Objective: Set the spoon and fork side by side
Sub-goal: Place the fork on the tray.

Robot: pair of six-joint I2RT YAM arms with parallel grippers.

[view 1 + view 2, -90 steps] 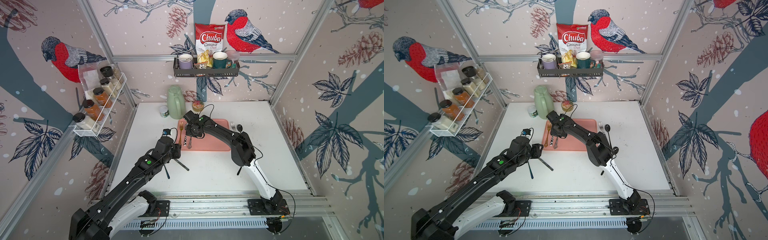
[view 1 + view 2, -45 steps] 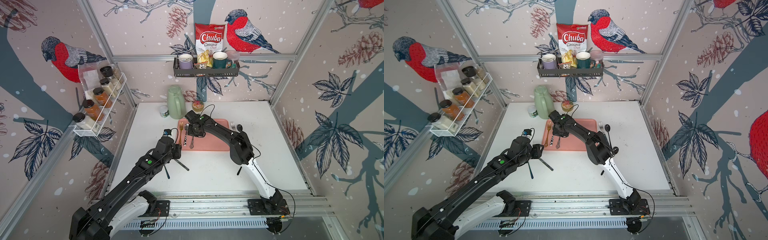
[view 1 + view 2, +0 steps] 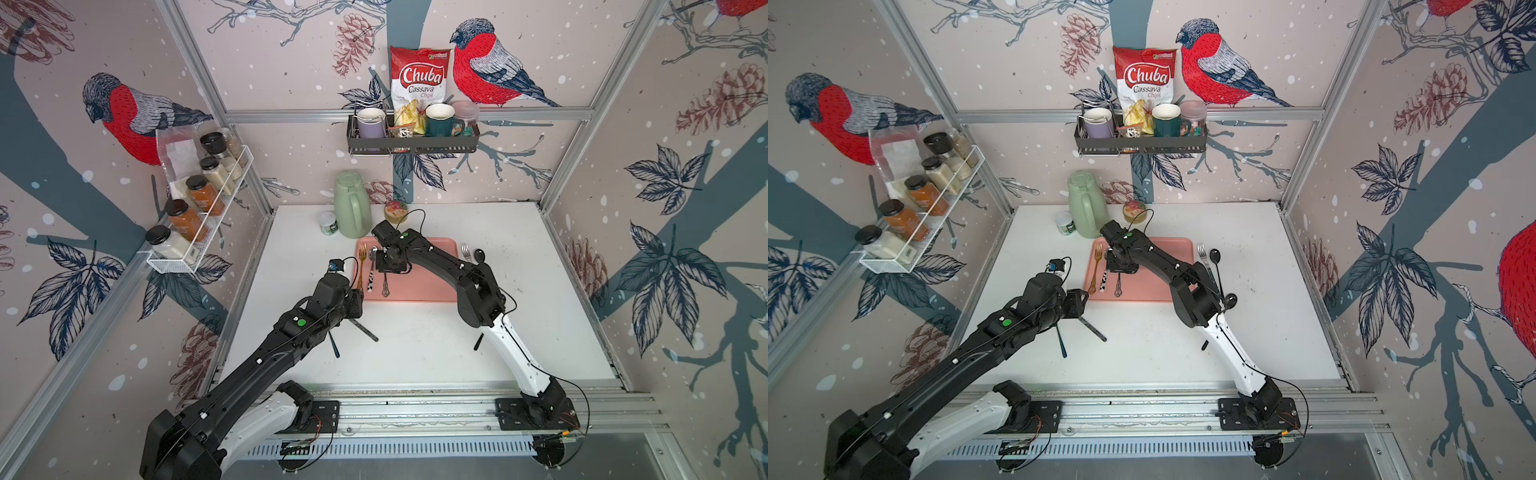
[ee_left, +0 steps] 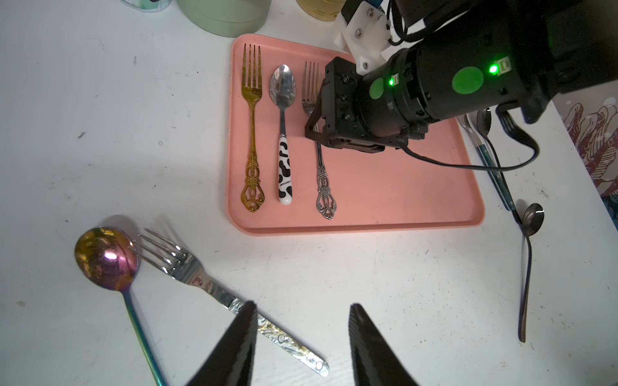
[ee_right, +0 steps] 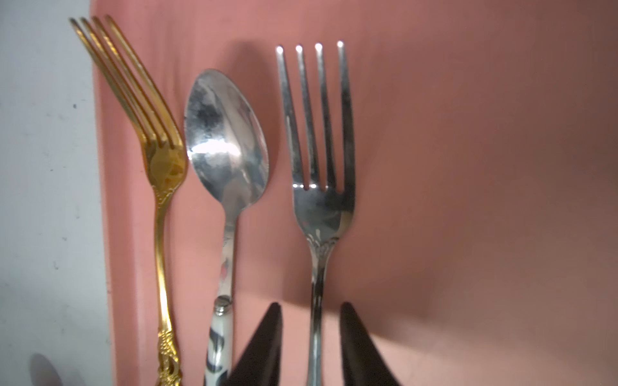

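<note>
On the pink tray (image 4: 384, 200) a spoon (image 5: 227, 143) with a black-and-white handle lies parallel to a silver fork (image 5: 321, 207), heads the same way. A gold fork (image 5: 164, 167) lies on the spoon's other side. My right gripper (image 5: 311, 305) is open astride the silver fork's handle, with a gap on each side. In both top views it hangs low over the tray (image 3: 419, 286) above this fork (image 3: 386, 286). My left gripper (image 4: 302, 305) is open and empty over the table in front of the tray.
An iridescent spoon (image 4: 103, 257) and a fork with a mottled handle (image 4: 214, 287) lie on the table under my left gripper. A dark spoon (image 4: 528, 254) and a teal-handled fork (image 4: 495, 170) lie right of the tray. A green jug (image 3: 1086, 210) and small jars stand behind it.
My right gripper has opened and let go of the silver fork, which now lies on the tray beside the spoon. The left arm has not moved.
</note>
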